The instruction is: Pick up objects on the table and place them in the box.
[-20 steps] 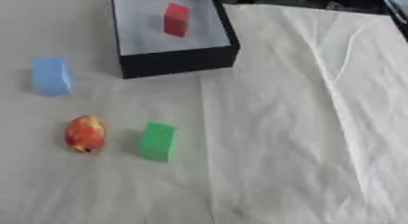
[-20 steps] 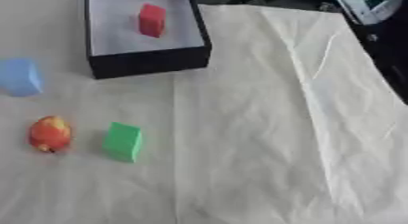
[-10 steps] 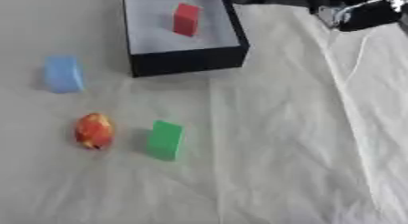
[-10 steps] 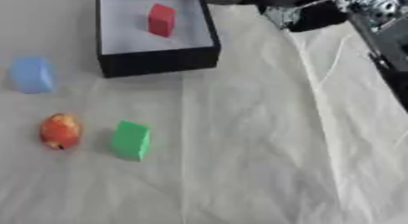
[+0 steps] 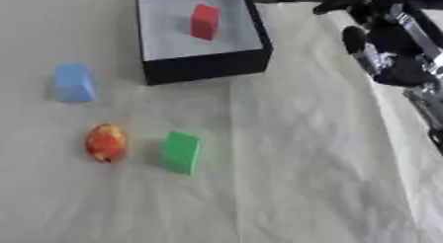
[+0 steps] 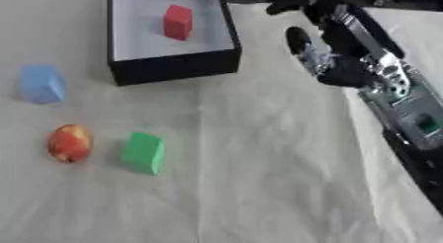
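Observation:
A black box [image 5: 207, 69] with a white floor stands at the top centre, and a red block [image 5: 204, 21] lies inside it. On the cloth to the left sits a light blue block [image 5: 73, 82]. Lower down are a red and orange fruit [image 5: 106, 142] and, just to its right, a green block [image 5: 181, 152]. My right hand [image 6: 342, 57] reaches in from the upper right and hovers to the right of the box, apart from every object and holding nothing. The left hand does not show.
A creased white cloth [image 5: 286, 178] covers the table. My right forearm [image 6: 407, 113], black and silver, runs along the right edge. The cloth's edge and a darker strip lie along the top.
My right arm has come in from the upper right and moved down and left, close to the box. The camera has shifted; the blocks and fruit lie as before.

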`<act>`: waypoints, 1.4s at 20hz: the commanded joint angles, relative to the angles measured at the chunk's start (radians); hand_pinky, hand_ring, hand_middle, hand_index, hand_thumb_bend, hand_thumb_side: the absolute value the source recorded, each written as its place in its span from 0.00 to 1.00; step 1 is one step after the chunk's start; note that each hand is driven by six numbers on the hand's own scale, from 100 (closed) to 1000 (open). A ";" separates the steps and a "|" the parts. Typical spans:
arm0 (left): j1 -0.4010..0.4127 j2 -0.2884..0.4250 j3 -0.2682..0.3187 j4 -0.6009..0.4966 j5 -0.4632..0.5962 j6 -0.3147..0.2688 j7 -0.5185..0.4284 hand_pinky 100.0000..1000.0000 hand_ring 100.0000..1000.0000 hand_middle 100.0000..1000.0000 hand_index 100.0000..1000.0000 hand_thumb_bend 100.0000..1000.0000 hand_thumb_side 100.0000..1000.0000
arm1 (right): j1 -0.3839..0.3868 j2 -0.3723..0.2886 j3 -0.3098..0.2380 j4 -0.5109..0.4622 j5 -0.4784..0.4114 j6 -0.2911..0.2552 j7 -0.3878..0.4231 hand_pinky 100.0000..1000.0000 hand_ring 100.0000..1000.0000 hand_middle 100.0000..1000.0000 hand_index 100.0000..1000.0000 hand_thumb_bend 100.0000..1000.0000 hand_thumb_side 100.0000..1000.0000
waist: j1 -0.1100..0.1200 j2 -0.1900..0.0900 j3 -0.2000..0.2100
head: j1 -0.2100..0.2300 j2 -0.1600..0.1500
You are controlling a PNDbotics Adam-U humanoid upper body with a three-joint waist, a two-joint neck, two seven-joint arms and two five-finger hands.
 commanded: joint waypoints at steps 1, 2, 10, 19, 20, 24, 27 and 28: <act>-0.054 0.111 -0.062 0.065 -0.049 0.021 -0.048 0.89 0.93 0.73 0.85 0.00 0.19 | 0.004 0.030 -0.015 -0.041 -0.052 0.047 0.037 1.00 0.78 0.67 0.80 0.00 0.48 | 0.017 -0.028 -0.005 | 0.004 0.006; -0.070 0.134 -0.084 0.088 -0.063 0.026 -0.062 0.89 0.93 0.74 0.86 0.00 0.18 | 0.006 0.035 -0.020 -0.042 -0.067 0.062 0.051 1.00 0.78 0.67 0.80 0.00 0.48 | 0.018 -0.028 -0.009 | 0.007 0.006; -0.162 0.325 -0.254 0.258 -0.181 -0.050 -0.180 0.89 0.93 0.78 0.88 0.00 0.10 | -0.013 0.032 -0.075 -0.060 -0.184 0.179 0.101 1.00 0.77 0.67 0.80 0.00 0.48 | 0.016 -0.028 -0.047 | 0.044 0.006; -0.234 0.342 -0.340 0.363 -0.306 -0.176 -0.306 0.89 0.93 0.80 0.89 0.17 0.10 | -0.029 0.019 -0.112 -0.060 -0.294 0.257 0.131 1.00 0.77 0.67 0.79 0.00 0.48 | 0.015 -0.032 -0.059 | 0.071 0.006; -0.244 0.334 -0.346 0.385 -0.320 -0.189 -0.319 0.89 0.93 0.80 0.89 0.18 0.10 | -0.028 0.020 -0.115 -0.060 -0.297 0.263 0.131 1.00 0.77 0.67 0.79 0.00 0.48 | 0.015 -0.032 -0.060 | 0.074 0.006; -0.285 0.294 -0.367 0.476 -0.377 -0.246 -0.376 0.90 0.91 0.79 0.88 0.20 0.25 | -0.024 0.024 -0.120 -0.060 -0.292 0.282 0.131 1.00 0.77 0.66 0.79 0.00 0.49 | 0.016 -0.031 -0.063 | 0.081 0.006; -0.320 0.256 -0.386 0.553 -0.424 -0.293 -0.423 0.91 0.88 0.79 0.87 0.17 0.38 | -0.023 0.026 -0.122 -0.060 -0.289 0.291 0.127 1.00 0.77 0.66 0.79 0.00 0.49 | 0.017 -0.030 -0.066 | 0.085 0.006; -0.332 0.242 -0.392 0.580 -0.441 -0.310 -0.440 0.92 0.87 0.79 0.86 0.17 0.40 | -0.023 0.026 -0.123 -0.060 -0.289 0.293 0.125 1.00 0.77 0.66 0.79 0.00 0.49 | 0.017 -0.030 -0.066 | 0.086 0.006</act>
